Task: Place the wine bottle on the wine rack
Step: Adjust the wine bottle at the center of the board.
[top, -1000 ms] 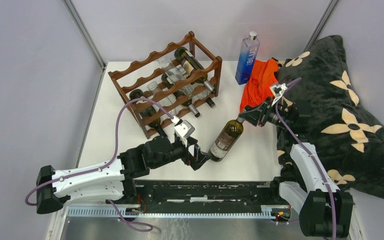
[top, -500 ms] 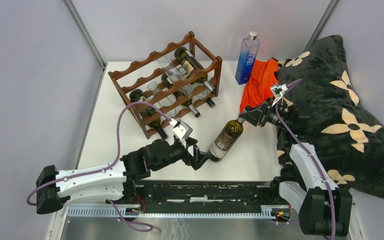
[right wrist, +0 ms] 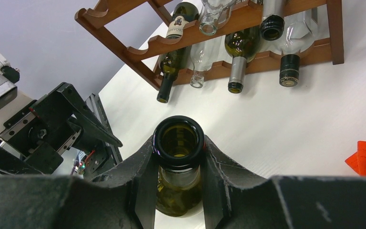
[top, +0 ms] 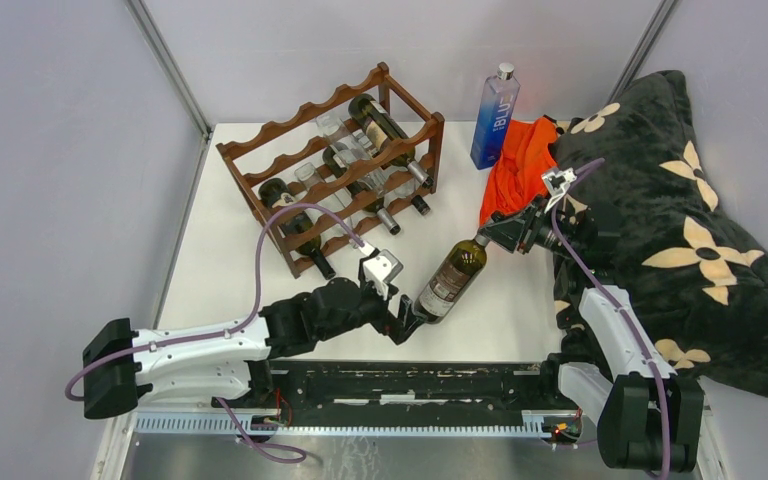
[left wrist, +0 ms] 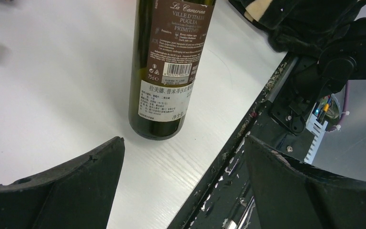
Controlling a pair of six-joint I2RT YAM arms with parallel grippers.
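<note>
Since a second ago the left arm point(top: 200, 345) has moved mainly downward, bringing the left gripper point(top: 410, 320) closer to the foot of the wine bottle point(top: 450, 280), which has not shifted. Seen from the left wrist, its two dark fingers point(left wrist: 76, 186) stand spread wide, either side of the bottle's base and clear of the glass. The neck and upper label are cut off at the top of that view, and whether the base rests on the table or hangs just above it is hard to tell. At the far left of the table the wine rack point(top: 330, 170) holds dark and clear stored bottles point(top: 380, 125) lying in its rails; their number is hard to make out through the framework. The wine bottle is outside the rack, tilted, in front of it and to its right. The right gripper point(top: 488, 238) is pinched on its neck just under the open mouth, hiding most of the neck from the right wrist. Further right a blue bottle point(top: 494, 118) stands upright beside an orange cloth point(top: 520, 165), and a black blanket point(top: 680, 220) with cream flowers hides the table's right edge.
</note>
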